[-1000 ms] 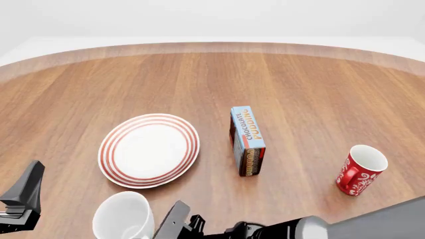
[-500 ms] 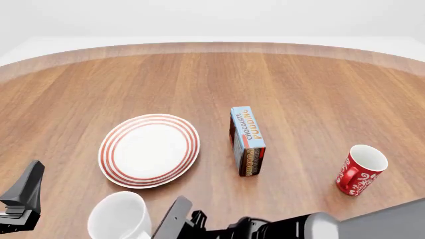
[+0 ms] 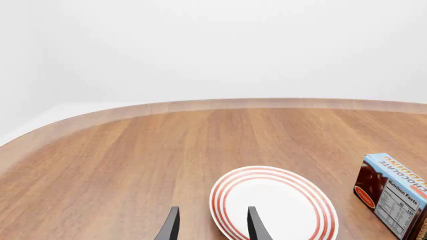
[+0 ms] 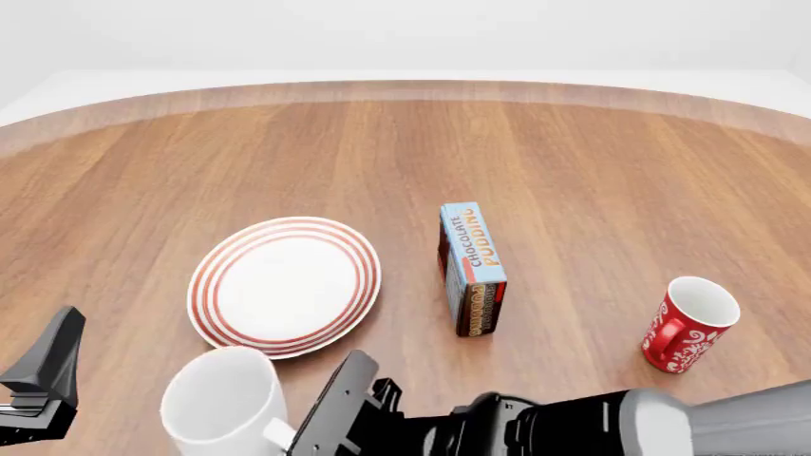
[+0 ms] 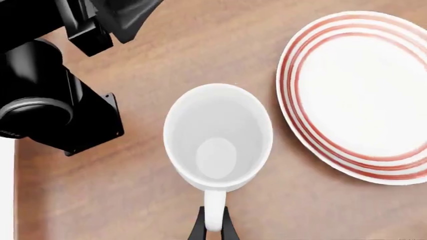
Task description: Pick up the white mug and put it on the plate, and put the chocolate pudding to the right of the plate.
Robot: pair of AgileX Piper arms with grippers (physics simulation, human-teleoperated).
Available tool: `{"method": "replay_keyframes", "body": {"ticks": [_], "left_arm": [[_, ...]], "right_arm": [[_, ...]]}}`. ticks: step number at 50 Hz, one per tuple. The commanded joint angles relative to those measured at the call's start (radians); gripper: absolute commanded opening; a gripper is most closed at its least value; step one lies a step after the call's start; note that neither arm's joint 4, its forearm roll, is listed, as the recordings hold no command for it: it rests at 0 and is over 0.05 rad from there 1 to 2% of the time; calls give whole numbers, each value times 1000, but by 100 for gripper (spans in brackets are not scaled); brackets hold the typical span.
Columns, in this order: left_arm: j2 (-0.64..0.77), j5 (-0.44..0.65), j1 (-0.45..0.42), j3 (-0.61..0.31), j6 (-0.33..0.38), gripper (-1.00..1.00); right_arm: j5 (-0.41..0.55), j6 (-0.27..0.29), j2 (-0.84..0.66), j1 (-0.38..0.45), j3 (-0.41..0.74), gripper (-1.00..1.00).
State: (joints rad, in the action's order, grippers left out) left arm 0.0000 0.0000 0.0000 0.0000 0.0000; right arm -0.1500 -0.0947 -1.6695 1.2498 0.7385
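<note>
Count on table (image 4: 595, 171): mugs, two: one white mug (image 4: 222, 404), one red mug (image 4: 687, 323); plate (image 4: 209, 285), one; chocolate pudding (image 4: 472, 266) box, one; robot arms in view, two, each with one gripper.

Legible text, one item only: the chocolate pudding (image 4: 472, 268), a box lying on the table to the right of the plate (image 4: 209, 294).

- Light-blue upward face, front view: "CHOCOLATE PUDDING" in orange capitals, two lines running along the box's length.
- Same box in the left wrist view (image 3: 393, 199): "CHOCOLATE" partly shown on the blue face; the white side panel is headed "Nutrition Facts", with smaller print below too fine to read.
- Red oval mark on the dark brown end: unreadable.
</note>
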Motion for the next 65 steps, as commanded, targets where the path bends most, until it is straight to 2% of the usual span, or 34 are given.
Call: {"method": "replay_keyframes", "body": {"ticks": [1, 29, 65], "left_arm": [[0, 0, 0, 0, 0, 100], [0, 0, 0, 0, 0, 100], [0, 0, 0, 0, 0, 100]], "right_arm": [[-2, 10, 40, -22, -5, -100], [0, 51, 94, -82, -1, -100], [22, 110, 109, -201, 84, -100]]}}
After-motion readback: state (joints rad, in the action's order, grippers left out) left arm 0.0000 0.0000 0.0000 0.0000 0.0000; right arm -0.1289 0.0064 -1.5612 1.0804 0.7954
